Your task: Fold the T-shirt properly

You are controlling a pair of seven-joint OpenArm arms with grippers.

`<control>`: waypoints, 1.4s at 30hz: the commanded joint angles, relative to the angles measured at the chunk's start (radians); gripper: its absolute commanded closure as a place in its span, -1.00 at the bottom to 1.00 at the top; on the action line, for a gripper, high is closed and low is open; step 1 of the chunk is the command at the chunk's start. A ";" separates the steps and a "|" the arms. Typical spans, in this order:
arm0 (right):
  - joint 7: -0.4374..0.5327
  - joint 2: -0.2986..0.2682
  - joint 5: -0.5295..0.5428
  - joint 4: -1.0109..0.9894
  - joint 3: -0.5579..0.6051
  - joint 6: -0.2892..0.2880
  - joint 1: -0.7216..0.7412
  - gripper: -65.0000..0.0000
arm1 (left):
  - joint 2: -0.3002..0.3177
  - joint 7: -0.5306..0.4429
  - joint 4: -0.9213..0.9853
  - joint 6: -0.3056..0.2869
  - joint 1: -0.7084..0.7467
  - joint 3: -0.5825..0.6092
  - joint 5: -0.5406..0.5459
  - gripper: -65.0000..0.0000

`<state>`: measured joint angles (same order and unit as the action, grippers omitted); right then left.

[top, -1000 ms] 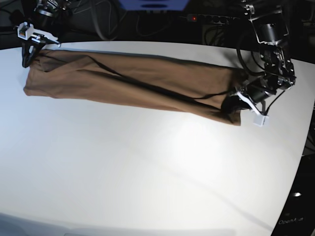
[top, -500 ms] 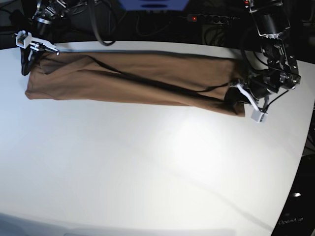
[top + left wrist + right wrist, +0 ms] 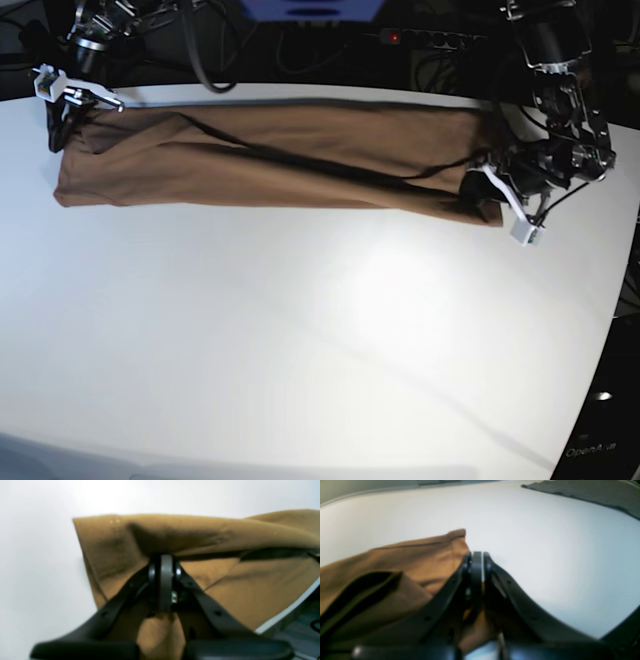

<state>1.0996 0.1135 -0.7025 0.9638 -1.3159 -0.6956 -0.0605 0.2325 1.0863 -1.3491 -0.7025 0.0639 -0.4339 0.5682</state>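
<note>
The T-shirt (image 3: 270,155) lies stretched in a long folded band across the far tabletop (image 3: 300,330). Left gripper (image 3: 161,562) and right gripper (image 3: 476,560) each pinch an end, jaws closed on cloth. Probably mid-fold; next, lay it flat and release evenly.

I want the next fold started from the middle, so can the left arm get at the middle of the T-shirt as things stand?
Probably not yet. The left gripper is shut on one end of the T-shirt, and the right gripper holds the other. The middle lies uncovered on the table, but the left arm must let go first.
</note>
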 commanded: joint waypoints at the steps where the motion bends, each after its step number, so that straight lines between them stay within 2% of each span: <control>1: 0.026 -0.013 0.002 0.016 0.000 -0.003 0.004 0.97 | 0.011 0.019 -0.008 0.004 -0.005 -0.001 0.000 0.92; 9: 0.029 -0.015 -0.030 0.017 0.000 -0.003 0.006 0.97 | 0.011 0.019 -0.008 0.004 -0.065 -0.001 0.068 0.92; 19: 0.027 -0.016 -0.033 0.017 0.000 -0.003 0.000 0.97 | 0.012 0.019 -0.013 0.004 -0.094 0.000 0.299 0.92; 22: 0.032 -0.016 -0.033 0.019 0.000 -0.003 -0.002 0.97 | 0.014 0.021 -0.083 0.004 -0.083 0.000 0.356 0.92; 27: 0.032 -0.019 -0.030 0.076 -0.001 -0.003 -0.002 0.97 | 0.029 0.145 -0.229 0.004 -0.080 -0.003 0.422 0.92; 35: 0.035 -0.030 0.005 0.085 -0.007 -0.003 -0.002 0.97 | 0.032 0.156 -0.283 0.004 0.006 -0.006 0.422 0.92; 39: 0.035 -0.024 0.022 0.149 -0.007 -0.003 -0.005 0.97 | 0.060 0.156 -0.283 0.004 0.072 -0.042 0.421 0.92; 42: 0.035 -0.021 0.108 0.169 -0.001 -0.003 -0.014 0.97 | 0.078 0.156 -0.283 0.004 0.113 -0.055 0.401 0.92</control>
<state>1.1088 0.1001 -0.6117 1.1160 -1.3163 -0.6987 -0.0696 0.2970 1.2533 -1.6157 -0.6956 0.1841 -0.4835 0.9478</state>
